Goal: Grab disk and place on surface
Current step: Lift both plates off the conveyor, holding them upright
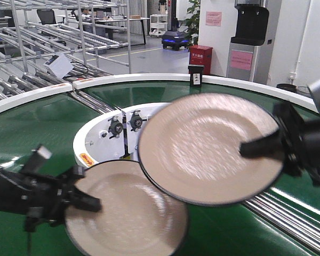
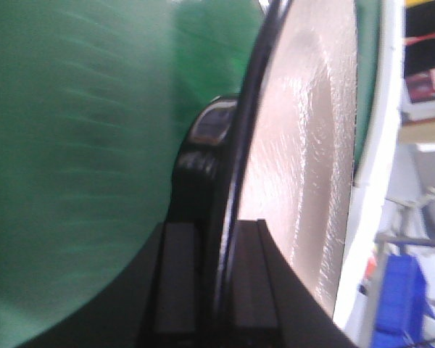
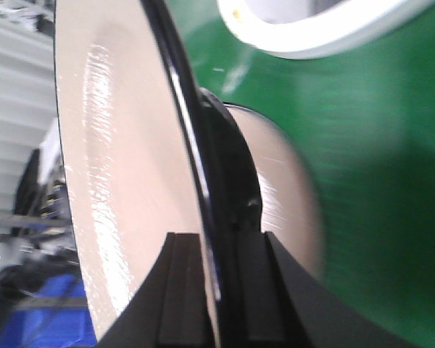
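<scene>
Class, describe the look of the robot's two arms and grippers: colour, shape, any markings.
The left arm and right arm are black and blocky, blurred in the front view. The left gripper and right gripper are black too, with flat, straight-edged fingers. A small pale tab shows on the left arm. No markings can be made out.

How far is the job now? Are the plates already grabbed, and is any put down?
Grabbing looks done: the left gripper is shut on the lower plate, the right gripper on the upper plate. In hand: both plates are held above the green conveyor belt, blurred. Left: setting them down; the green belt shows in every view.
</scene>
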Robot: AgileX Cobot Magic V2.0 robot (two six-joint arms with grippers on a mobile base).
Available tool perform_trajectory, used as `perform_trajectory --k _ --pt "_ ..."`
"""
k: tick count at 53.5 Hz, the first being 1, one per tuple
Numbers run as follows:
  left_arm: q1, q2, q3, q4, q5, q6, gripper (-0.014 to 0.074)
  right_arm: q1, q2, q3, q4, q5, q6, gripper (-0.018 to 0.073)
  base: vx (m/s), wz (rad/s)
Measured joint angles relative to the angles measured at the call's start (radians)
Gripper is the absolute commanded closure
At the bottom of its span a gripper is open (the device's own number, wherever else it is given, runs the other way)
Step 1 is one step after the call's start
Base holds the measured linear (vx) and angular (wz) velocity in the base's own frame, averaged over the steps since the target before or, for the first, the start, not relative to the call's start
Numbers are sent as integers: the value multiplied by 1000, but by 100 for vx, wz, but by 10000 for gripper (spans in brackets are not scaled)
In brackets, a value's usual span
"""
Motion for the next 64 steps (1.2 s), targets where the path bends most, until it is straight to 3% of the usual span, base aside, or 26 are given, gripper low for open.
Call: perform_trajectory --k 7,13,64 --pt "-79 0 0 -54 -6 -7 597 52 53 -125 0 12 69 568 0 0" --pt "-107 -5 0 -69 -5 -7 597 54 71 -175 -1 14 94 568 0 0" --pt "-110 -9 0 -77 22 -10 597 51 72 -191 -2 7 71 568 0 0"
